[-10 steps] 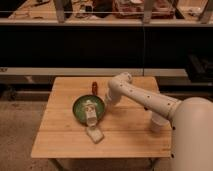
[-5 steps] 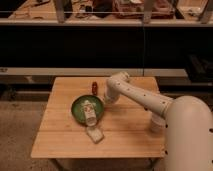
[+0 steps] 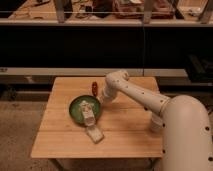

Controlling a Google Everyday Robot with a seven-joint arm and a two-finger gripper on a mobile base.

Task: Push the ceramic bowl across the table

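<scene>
On the light-wood surface (image 3: 55,135) we see the tool (image 3: 95,134), its fingers pressed together, stretched to the right rim of the ceramic bowl (image 3: 76,107), which sits left of centre. Just behind the bowl lies a small red thing (image 3: 94,87); well to its right stands a white cup (image 3: 156,123).

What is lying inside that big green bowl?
A pale oblong object lies in the ceramic bowl, reaching toward its near rim. Anything beneath that object is covered. The gripper, shut, sits by the rim on the arm's side, above the table.
</scene>
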